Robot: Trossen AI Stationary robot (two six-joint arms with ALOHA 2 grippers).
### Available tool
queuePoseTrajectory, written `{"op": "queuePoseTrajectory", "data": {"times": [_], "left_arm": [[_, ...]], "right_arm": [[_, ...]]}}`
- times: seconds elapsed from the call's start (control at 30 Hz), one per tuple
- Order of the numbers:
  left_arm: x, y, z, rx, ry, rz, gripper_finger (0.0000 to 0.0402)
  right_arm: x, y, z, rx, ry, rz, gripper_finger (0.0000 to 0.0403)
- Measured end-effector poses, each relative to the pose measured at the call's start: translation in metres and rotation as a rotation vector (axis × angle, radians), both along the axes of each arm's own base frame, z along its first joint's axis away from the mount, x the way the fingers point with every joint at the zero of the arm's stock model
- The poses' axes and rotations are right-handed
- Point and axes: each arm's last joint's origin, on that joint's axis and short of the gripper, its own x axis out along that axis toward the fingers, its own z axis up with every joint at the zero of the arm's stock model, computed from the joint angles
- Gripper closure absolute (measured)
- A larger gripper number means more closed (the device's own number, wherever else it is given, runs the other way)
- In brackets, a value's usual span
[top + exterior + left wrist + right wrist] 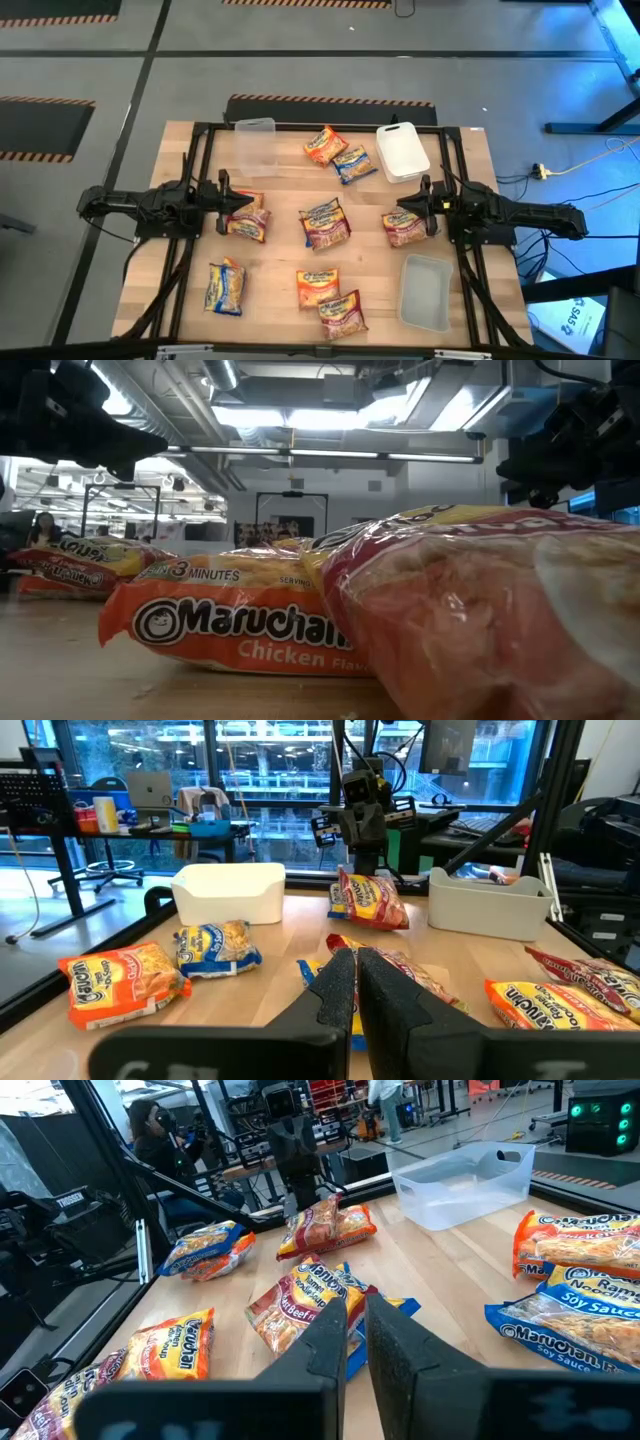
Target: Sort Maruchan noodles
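Several Maruchan packets lie flat on the wooden table. A maroon one (248,217) lies just ahead of my left gripper (228,200). Another maroon one (403,228) lies by my right gripper (415,205). A blue and a maroon packet (325,222) overlap at the centre. An orange (325,145) and a blue packet (352,163) lie at the far side. A blue (226,287), an orange (317,287) and a maroon packet (343,313) lie near the front. Both grippers (357,960) (357,1305) hover shut and empty, facing each other across the centre pile.
A clear tub (255,140) stands at the far left, a white tub (402,152) at the far right and a grey tub (425,290) at the near right. A black frame (200,130) runs along the table's edges. Bare wood lies between the packets.
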Motion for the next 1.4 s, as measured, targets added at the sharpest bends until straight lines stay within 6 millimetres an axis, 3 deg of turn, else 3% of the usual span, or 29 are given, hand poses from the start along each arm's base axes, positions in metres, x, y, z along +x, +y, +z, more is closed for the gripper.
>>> {"op": "queuePoseTrajectory", "data": {"times": [1.4], "left_arm": [[0.0000, 0.0001, 0.0000, 0.069, 0.009, 0.006, 0.0390]], "right_arm": [[0.0000, 0.0000, 0.0000, 0.000, 0.000, 0.000, 0.0372]]}}
